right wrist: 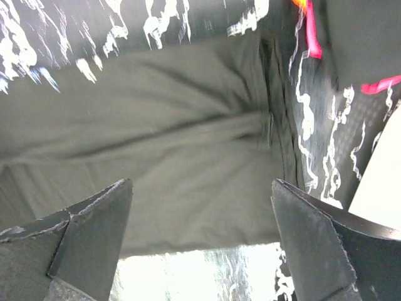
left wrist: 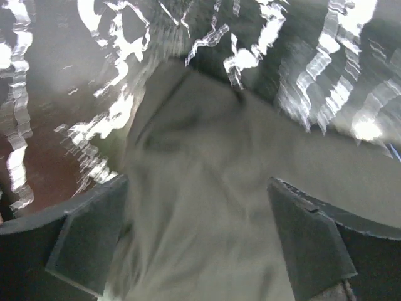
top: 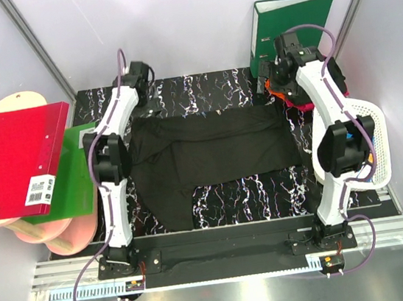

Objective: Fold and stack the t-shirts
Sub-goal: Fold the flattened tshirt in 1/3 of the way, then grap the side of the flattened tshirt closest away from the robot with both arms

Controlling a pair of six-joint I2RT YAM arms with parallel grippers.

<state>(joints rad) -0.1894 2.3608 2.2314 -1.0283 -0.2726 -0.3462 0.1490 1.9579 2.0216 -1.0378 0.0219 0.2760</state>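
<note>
A plain black t-shirt (top: 209, 153) lies spread on the black marbled table (top: 259, 191), one part hanging toward the front left. My left gripper (top: 136, 77) is at the shirt's far left corner; in the left wrist view it (left wrist: 197, 238) is open just above the cloth (left wrist: 207, 188), which fills the gap between its fingers. My right gripper (top: 278, 81) is at the shirt's far right corner; in the right wrist view it (right wrist: 200, 232) is open above the shirt's edge (right wrist: 188, 182). A bit of orange-red cloth (top: 292, 101) shows by the right arm.
A white lattice basket (top: 367, 140) stands at the right edge. A green ring binder (top: 285, 24) leans on the back wall. A red binder (top: 21, 159) over a green folder (top: 76, 182) and round boards lie left of the table.
</note>
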